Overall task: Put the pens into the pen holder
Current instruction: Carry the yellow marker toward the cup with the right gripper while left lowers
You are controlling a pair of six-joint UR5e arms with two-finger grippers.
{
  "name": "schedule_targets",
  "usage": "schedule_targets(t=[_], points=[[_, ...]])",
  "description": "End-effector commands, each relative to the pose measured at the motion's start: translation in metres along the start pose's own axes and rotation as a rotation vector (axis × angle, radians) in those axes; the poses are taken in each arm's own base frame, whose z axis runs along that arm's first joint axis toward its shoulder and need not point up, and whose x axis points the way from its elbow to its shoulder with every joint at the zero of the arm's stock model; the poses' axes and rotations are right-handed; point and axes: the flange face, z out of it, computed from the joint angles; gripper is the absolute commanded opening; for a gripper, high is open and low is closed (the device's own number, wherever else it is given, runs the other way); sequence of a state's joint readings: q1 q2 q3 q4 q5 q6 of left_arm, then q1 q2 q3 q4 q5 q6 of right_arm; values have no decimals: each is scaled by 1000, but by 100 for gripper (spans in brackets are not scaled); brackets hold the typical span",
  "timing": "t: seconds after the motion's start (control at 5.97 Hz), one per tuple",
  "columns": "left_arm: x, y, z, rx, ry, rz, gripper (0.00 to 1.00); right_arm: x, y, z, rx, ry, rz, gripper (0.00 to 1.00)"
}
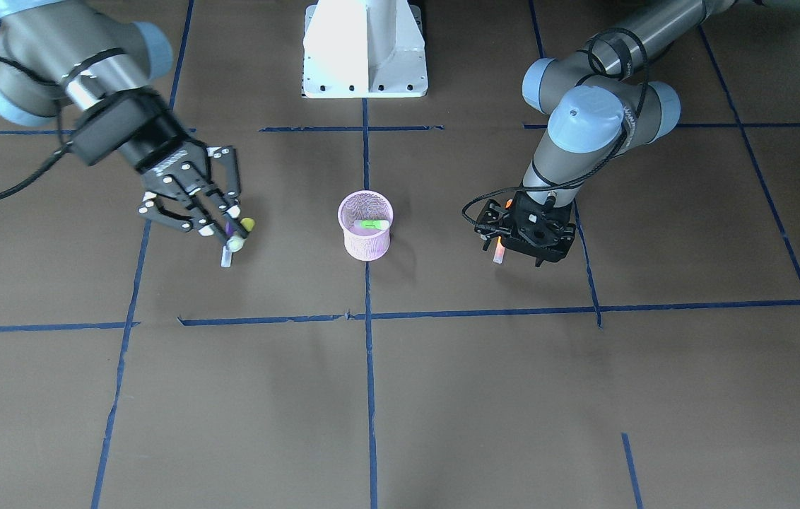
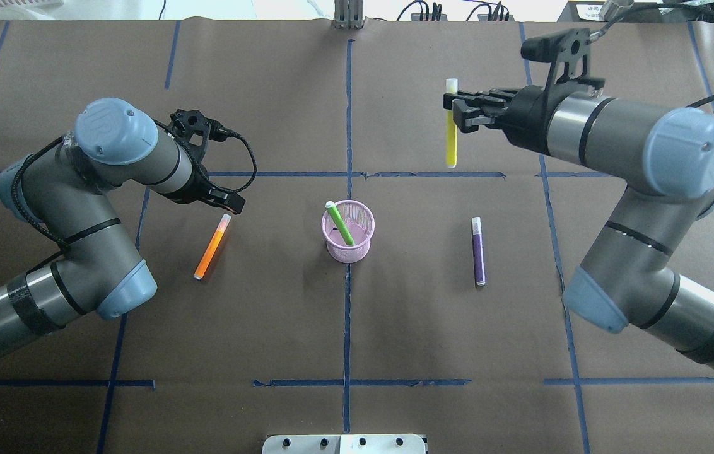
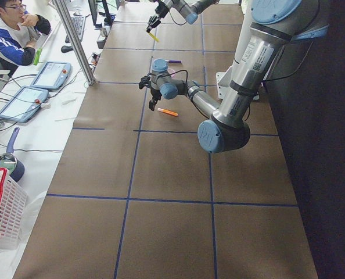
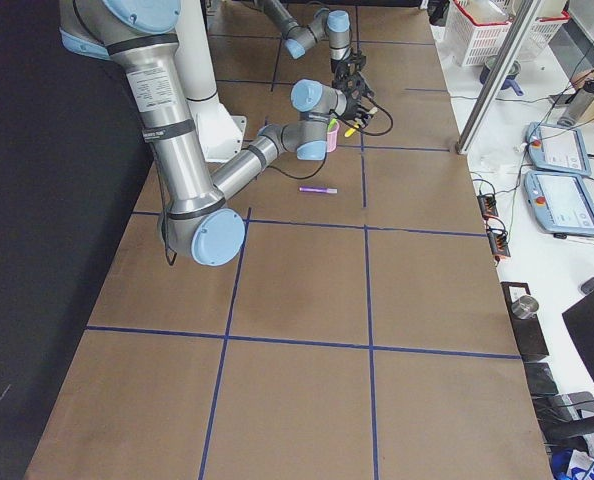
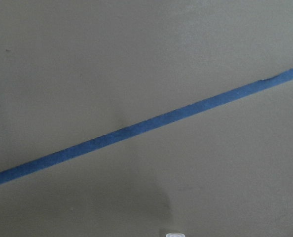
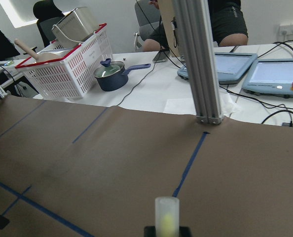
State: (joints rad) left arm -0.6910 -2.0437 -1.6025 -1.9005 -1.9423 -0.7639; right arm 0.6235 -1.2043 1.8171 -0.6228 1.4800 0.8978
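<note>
The pink mesh pen holder (image 2: 358, 247) stands at the table's middle with the green pen (image 2: 340, 224) leaning inside it. The orange pen (image 2: 210, 249) lies flat left of it. My left gripper (image 2: 227, 209) hangs open over that pen's pale cap end, and the cap (image 5: 174, 233) shows at the bottom edge of the left wrist view. The purple pen (image 2: 478, 252) lies flat right of the holder. My right gripper (image 2: 453, 112) is shut on a yellow pen (image 2: 451, 135) and holds it in the air, beyond the purple pen. The yellow pen's cap (image 6: 166, 215) shows in the right wrist view.
The robot's white base (image 1: 366, 49) stands at the robot's side of the table. Blue tape lines (image 2: 348, 94) cross the brown table. An aluminium post (image 6: 198, 59), a white basket (image 6: 67, 64), tablets and seated people are past the far edge.
</note>
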Motion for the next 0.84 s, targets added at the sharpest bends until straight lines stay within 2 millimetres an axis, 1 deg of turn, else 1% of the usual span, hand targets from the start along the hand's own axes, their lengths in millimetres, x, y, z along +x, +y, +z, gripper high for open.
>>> schedule_targets(t=[0.0, 0.17, 0.33, 0.5, 0.67], points=[[1, 0, 1, 1, 1, 0, 100, -109, 52, 26, 85, 66, -11, 0], [2, 1, 0, 1, 2, 2, 100, -120, 46, 31, 77, 81, -21, 0], [3, 0, 0, 3, 2, -1, 100, -127, 43, 39, 82, 79, -16, 0], [3, 1, 0, 3, 2, -1, 100, -123, 56, 58, 60, 105, -30, 0], [3, 1, 0, 3, 2, -1, 100, -126, 60, 59, 51, 104, -38, 0]])
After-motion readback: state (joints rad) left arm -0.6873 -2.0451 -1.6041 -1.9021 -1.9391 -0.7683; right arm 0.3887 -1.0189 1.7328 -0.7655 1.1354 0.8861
